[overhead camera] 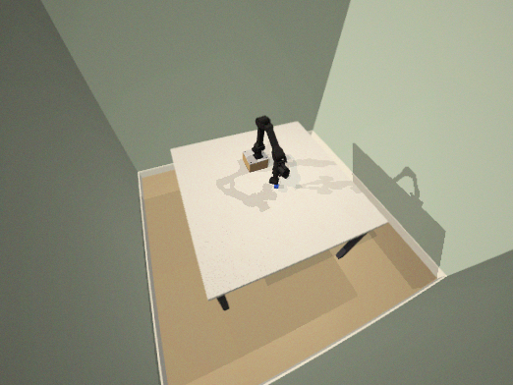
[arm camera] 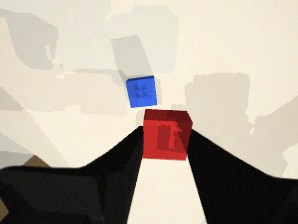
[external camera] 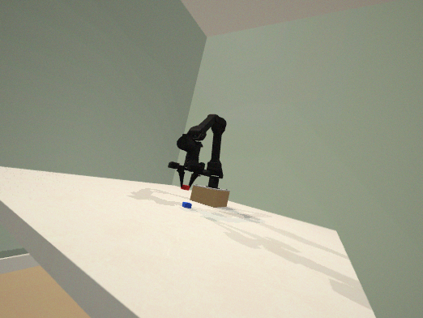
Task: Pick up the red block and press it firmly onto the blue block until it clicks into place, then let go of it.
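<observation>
1. Your arm point(overhead camera: 273, 138) point(external camera: 216, 139) stands on a box point(overhead camera: 258, 167) point(external camera: 210, 196) with wooden-looking sides and a pale top, set on the white counter point(overhead camera: 236, 236) point(external camera: 142, 243).
2. You have the blue block point(overhead camera: 276, 187) point(external camera: 186, 205) point(arm camera: 142, 92) on the counter, near the box and apart from it.
3. Between the red block point(external camera: 185, 187) point(arm camera: 166, 136) and the blue one, you can see no other object in the wrist view. Shadows of the arm fall across the counter around them.
4. Green walls point(overhead camera: 206, 59) point(external camera: 316, 101) rise past the counter, and your arm touches none of them.
5. Your pincer point(external camera: 185, 186) point(arm camera: 164, 132) points down and holds the red block between its two black fingers, one on each side.
6. The red block is up off the counter, apart from the blue one. In the wrist view you see the blue block beyond it, slightly to the left in the picture.
7. The red block looks boxy and plain red, one side face darker, with a deeper red patch of shade on the brighter face.
8. The blue block is squarish, with four small round bumps on top that you can make out from the wrist.
</observation>
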Action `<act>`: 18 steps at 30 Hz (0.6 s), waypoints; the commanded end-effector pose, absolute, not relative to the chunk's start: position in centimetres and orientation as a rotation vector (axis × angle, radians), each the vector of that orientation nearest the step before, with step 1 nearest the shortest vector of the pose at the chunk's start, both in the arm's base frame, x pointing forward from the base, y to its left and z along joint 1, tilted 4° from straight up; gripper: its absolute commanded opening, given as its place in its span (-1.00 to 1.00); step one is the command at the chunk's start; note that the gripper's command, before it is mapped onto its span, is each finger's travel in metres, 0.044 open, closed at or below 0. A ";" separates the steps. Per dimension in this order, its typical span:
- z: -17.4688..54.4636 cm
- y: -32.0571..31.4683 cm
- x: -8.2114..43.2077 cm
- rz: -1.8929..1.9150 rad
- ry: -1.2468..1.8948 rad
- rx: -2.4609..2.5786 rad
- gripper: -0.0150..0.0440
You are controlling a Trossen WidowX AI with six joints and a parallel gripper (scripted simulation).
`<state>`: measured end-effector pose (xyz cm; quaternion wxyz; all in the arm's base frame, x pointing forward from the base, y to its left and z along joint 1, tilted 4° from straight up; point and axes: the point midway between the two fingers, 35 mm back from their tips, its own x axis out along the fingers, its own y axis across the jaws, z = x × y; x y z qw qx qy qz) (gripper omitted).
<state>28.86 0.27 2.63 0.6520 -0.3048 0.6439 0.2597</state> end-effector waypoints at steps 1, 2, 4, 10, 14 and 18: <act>1.6 1.6 28.4 0.656 1.457 -0.757 -0.49; 1.4 2.0 28.2 0.674 1.452 -0.776 -0.49; 1.1 2.6 28.0 0.709 1.442 -0.810 -0.49; 0.1 2.7 28.0 0.721 1.439 -0.822 -0.49; -1.3 2.7 28.0 0.721 1.439 -0.822 -0.49; -1.5 2.6 28.0 0.721 1.439 -0.822 -0.49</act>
